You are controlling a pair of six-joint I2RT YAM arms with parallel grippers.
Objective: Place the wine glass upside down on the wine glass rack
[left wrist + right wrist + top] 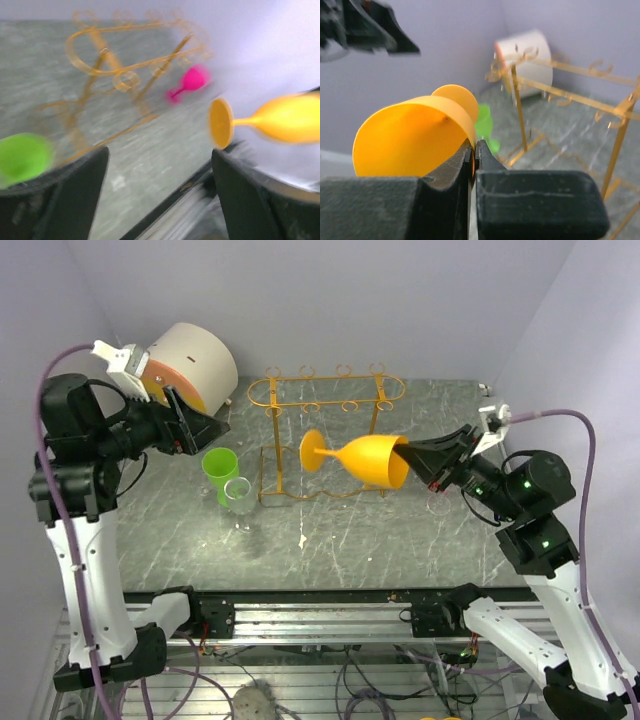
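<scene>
My right gripper (473, 152) pinches one orange wine glass (370, 460) by the rim, close to one wine glass rack (325, 390); my left gripper (159, 152) gapes empty; left, one green cup (220, 465), one clear cup (239, 495).

1. The bench (400, 540) has a dark grey-green marbled top with pale veins.
2. Plain pale lilac walls (350, 300) close it in along the far edge and both sides.
3. An aluminium rail (320, 625) runs along its near edge; cables (380, 680) tangle below.
</scene>
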